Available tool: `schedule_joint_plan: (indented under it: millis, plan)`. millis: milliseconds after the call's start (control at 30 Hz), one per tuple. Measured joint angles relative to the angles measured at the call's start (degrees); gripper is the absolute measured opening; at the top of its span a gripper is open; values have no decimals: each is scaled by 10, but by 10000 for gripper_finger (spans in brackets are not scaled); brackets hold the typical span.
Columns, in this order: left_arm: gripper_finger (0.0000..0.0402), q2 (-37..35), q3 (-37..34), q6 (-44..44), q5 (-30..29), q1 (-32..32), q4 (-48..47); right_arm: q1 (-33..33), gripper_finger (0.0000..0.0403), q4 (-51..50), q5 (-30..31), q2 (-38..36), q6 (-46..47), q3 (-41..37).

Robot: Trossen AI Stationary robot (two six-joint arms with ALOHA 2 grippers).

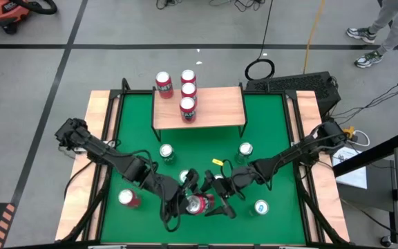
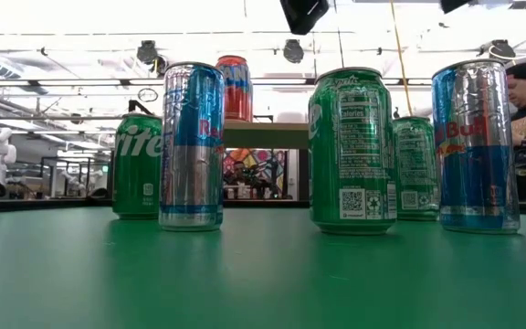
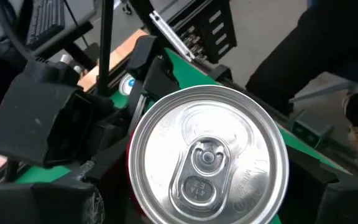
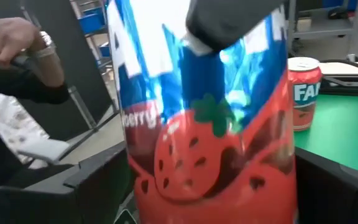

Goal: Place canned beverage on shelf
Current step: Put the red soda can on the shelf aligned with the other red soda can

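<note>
Near the front edge of the green surface (image 1: 133,138), a red strawberry Fanta can (image 1: 200,204) lies between the two pincers, its cylinder tipped on its side as seen from above. Both dark arms meet on it: the left pincer (image 1: 185,203) stands at its lid end and the right pincer (image 1: 218,202) at its other flank, each with jaws spread wide around the can's body, so the can appears held by both at once. From the left wrist the can's round brushed-aluminium lid (image 3: 207,160) with its oval pull tab fills the picture; from the right wrist the glossy red and blue wall with a printed strawberry does. At the far edge stands the shelf (image 1: 213,104), a flat rectangular board of pale wood on thin black metal legs, carrying four upright red cans, one of them near its left end. Green Sprite cans (image 1: 166,152) and slim blue-and-silver Red Bull cans (image 2: 191,146) stand scattered upright on the felt-like surface, and another red can (image 1: 128,198) stands near the left front.
</note>
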Motion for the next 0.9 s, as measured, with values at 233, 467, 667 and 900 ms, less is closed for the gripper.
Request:
schedule_joint_plan:
  millis: [233, 467, 667, 900]
  plan:
    - [286, 0, 0, 4, 43, 26, -1, -11, 342, -4, -26, 0, -15, 0]
    - [297, 0, 0, 4, 7, 29, 10, -19, 282, -8, -31, 0, -42, 0]
    - [346, -1, 0, 0, -43, 16, 10, -28, 280, -18, -32, -4, -53, -1]
    - [392, -1, 1, -63, -198, -8, 20, -34, 291, -56, -20, -16, -74, -1]
